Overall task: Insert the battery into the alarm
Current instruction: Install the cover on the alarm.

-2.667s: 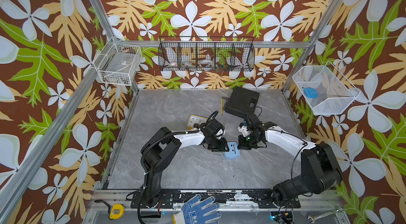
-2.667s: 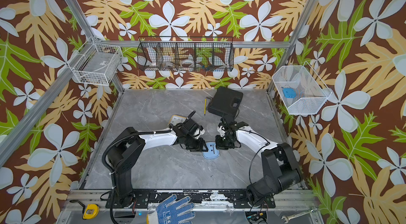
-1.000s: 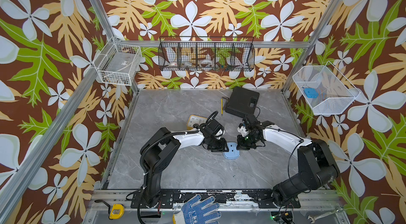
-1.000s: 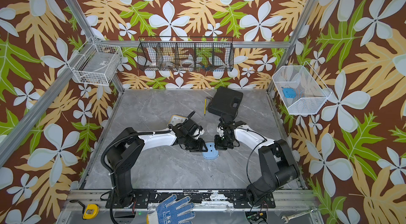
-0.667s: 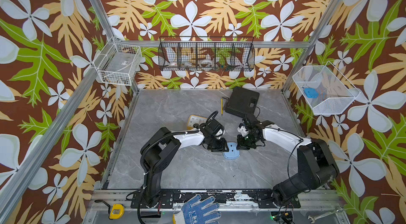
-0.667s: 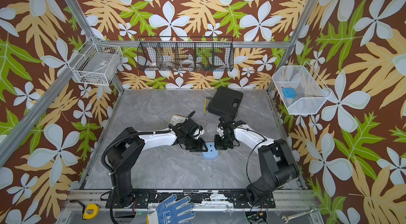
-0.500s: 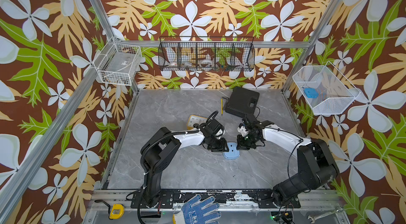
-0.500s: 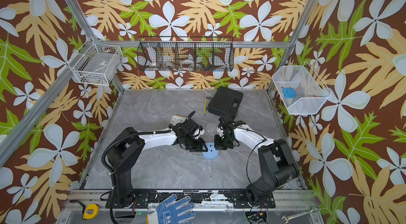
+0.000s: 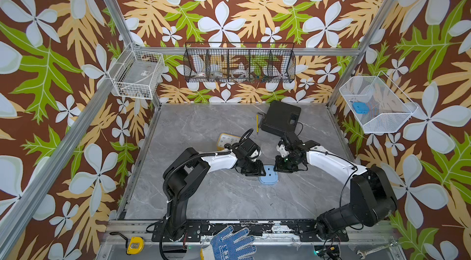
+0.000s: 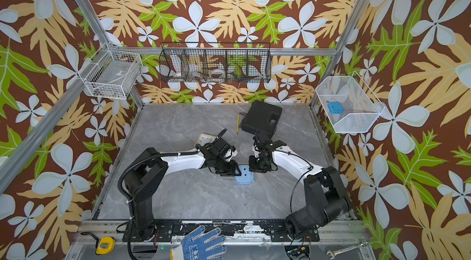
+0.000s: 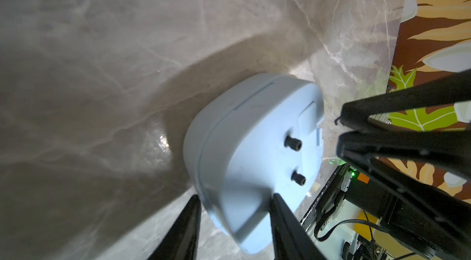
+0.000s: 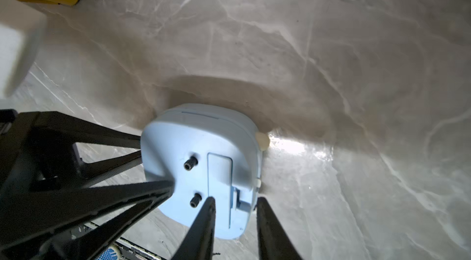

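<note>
Grey marble table point(image 9: 204, 123); blue alarm point(image 9: 269, 178) lies face-down. L gripper point(image 11: 234, 196) pinches alarm's edge; R gripper point(image 12: 236, 198) spread at alarm's opposite edge.

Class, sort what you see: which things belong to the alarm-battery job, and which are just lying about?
Job: blue alarm, left gripper, right gripper.
Lying about: yellow clock, black case, pencil, glove, tape measure, wrench.
</note>
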